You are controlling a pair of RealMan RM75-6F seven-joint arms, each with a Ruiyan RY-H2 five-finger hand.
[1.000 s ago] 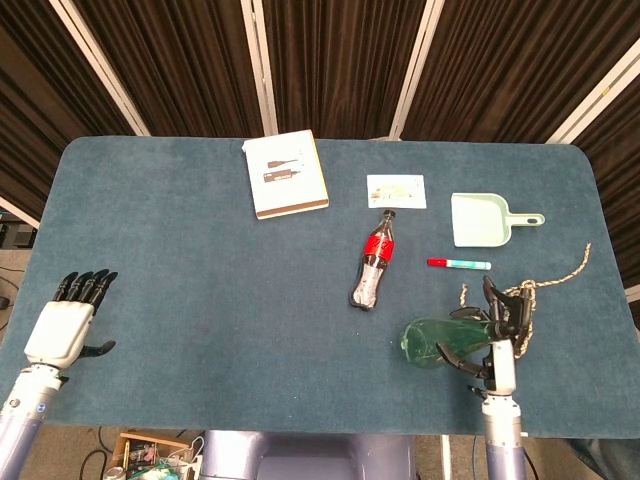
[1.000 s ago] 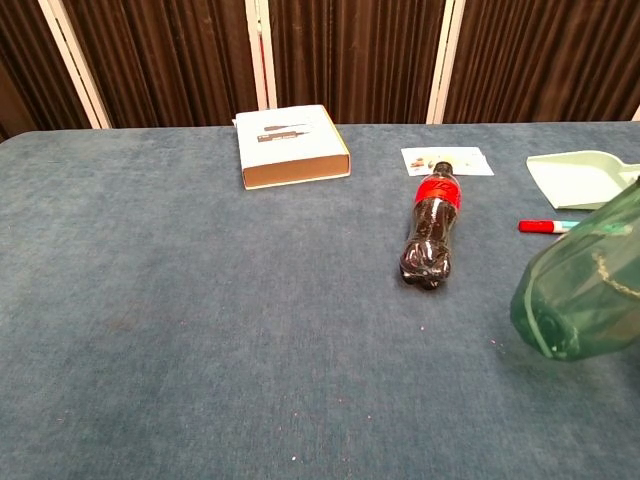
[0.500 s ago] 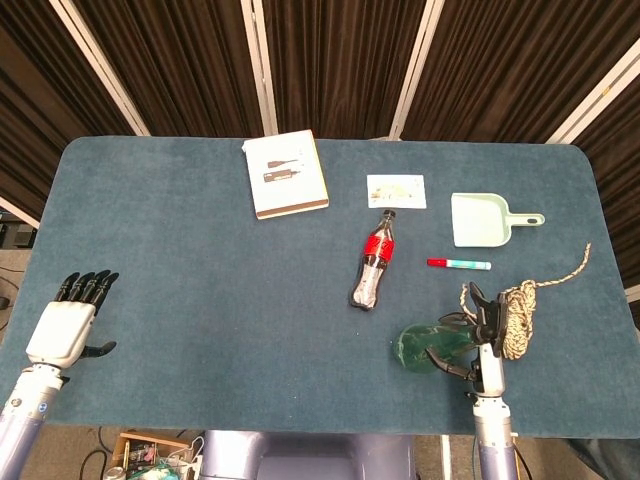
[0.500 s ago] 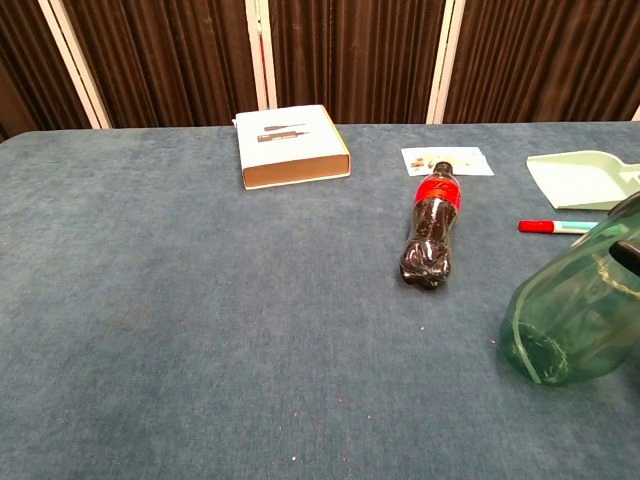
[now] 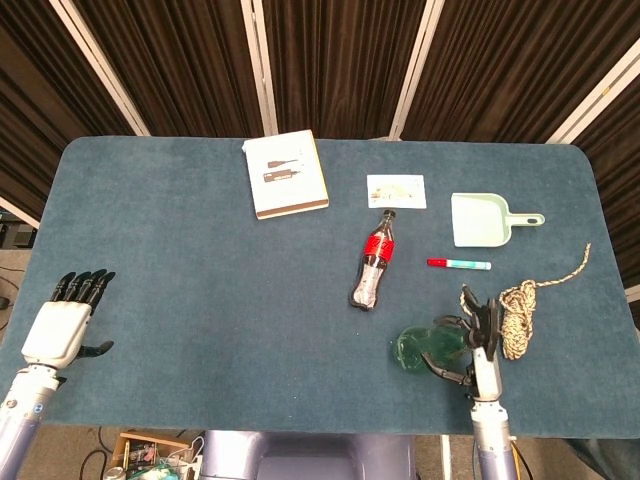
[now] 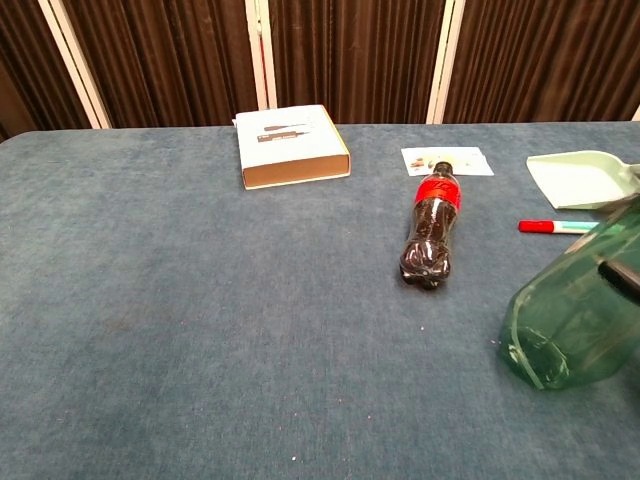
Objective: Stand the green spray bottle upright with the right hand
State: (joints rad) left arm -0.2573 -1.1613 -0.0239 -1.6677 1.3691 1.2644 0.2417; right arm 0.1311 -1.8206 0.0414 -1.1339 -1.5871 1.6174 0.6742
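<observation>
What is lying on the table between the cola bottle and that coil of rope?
A red-capped marker lies between the cola bottle and the rope, seen in the head view; the green spray bottle is between them too.

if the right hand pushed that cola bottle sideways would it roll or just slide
Probably roll: the cola bottle lies on its side and its body looks round. The carpet-like table may slow it soon. It looks full of dark liquid, so likely heavy for its size, and the narrow neck might make it curve.

The box (image 5: 287, 174) lies at eleven o'clock from the cola bottle (image 5: 372, 266); marker (image 5: 459, 264) at three, dustpan (image 5: 485, 219) behind it.
</observation>
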